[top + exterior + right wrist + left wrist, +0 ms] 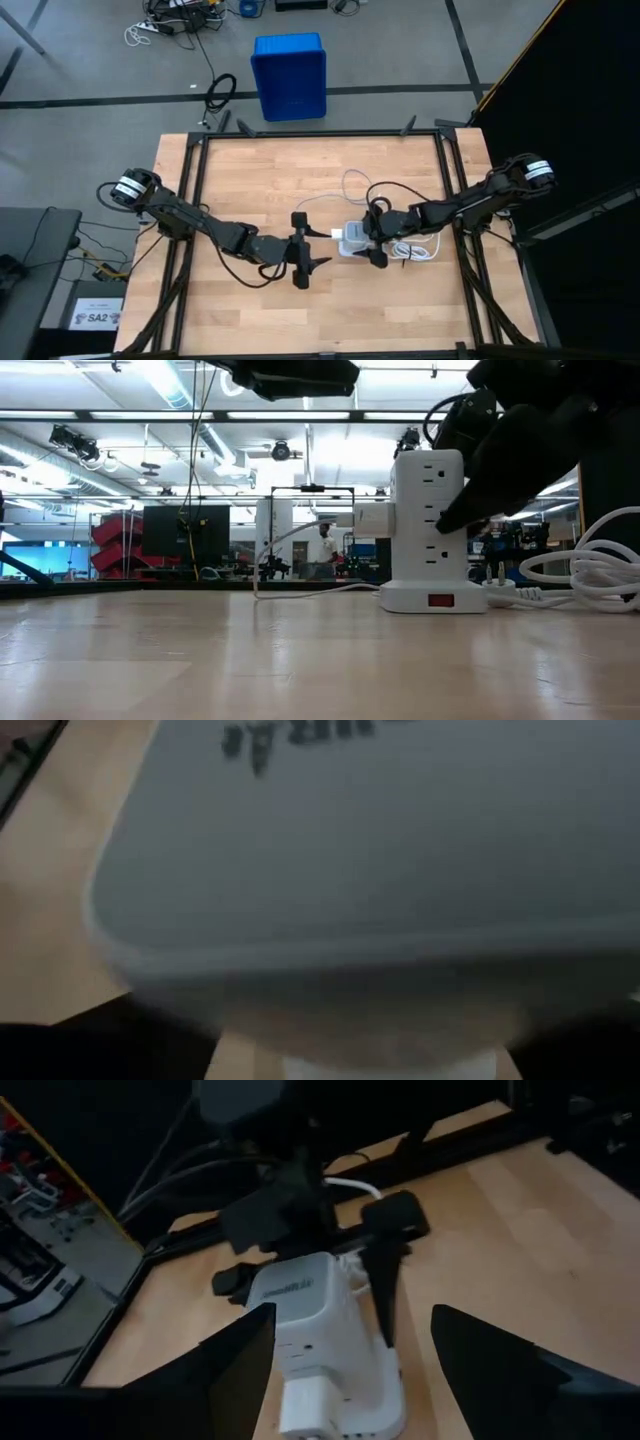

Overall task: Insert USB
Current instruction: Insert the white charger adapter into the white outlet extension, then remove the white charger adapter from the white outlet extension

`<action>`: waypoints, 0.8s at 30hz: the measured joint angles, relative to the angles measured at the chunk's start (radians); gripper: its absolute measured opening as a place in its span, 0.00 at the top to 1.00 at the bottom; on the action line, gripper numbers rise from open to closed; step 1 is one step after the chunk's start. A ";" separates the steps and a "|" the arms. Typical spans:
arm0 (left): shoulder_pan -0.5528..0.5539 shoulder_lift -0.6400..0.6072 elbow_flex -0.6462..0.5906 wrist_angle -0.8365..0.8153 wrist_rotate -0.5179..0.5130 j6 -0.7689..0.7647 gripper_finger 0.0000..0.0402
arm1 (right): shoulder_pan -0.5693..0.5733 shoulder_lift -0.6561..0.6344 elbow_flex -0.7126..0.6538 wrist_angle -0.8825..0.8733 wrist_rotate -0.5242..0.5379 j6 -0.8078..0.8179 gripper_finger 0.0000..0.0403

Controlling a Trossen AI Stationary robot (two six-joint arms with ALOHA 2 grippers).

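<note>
A white socket tower point(352, 241) stands upright on the wooden table. A small white cube point(370, 520) sits plugged into its side. The thin white USB cable point(349, 182) runs from that cube point(296, 537) and lies in loose loops toward the far edge. My left gripper point(324, 248) is open, higher than the cube and just short of it, with the tower ahead between its fingers point(352, 1320). My right gripper point(373, 234) is open over the tower's top, one finger on each side. In the right wrist view the tower's top point(380, 870) fills the frame. My right gripper reaches the tower's upper part point(300, 1285) from the table's right side and above, straddling it. One finger point(385, 1275) stands apart from the wall. Whether the other finger point(235, 1280) touches the tower, I cannot tell.
The tower's thicker white cord point(415, 250) is coiled on the table right of the tower, under the right arm. A black frame point(320, 133) borders the table. A blue crate point(289, 75) stands on the floor beyond the far edge. Bare wood lies near and left.
</note>
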State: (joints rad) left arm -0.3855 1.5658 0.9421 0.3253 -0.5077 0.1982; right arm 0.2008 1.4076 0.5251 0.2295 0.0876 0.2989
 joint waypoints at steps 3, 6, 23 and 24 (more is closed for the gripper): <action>0.011 0.000 0.000 0.000 -0.001 -0.001 0.37 | 0.001 -0.045 0.000 -0.084 -0.028 0.040 0.20; 0.023 0.000 0.000 0.001 -0.001 -0.003 0.37 | 0.002 -0.099 0.000 -0.152 -0.044 0.038 0.26; 0.045 -0.201 0.011 -0.022 0.104 0.036 0.37 | 0.014 -0.684 0.026 -0.405 0.066 -0.112 0.36; 0.047 -0.236 0.011 -0.055 0.095 0.034 0.38 | 0.016 -0.720 0.026 -0.417 0.082 -0.123 0.36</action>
State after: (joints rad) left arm -0.3380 1.3302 0.9531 0.2701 -0.4122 0.2319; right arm 0.2166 0.6878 0.5514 -0.1880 0.1693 0.1755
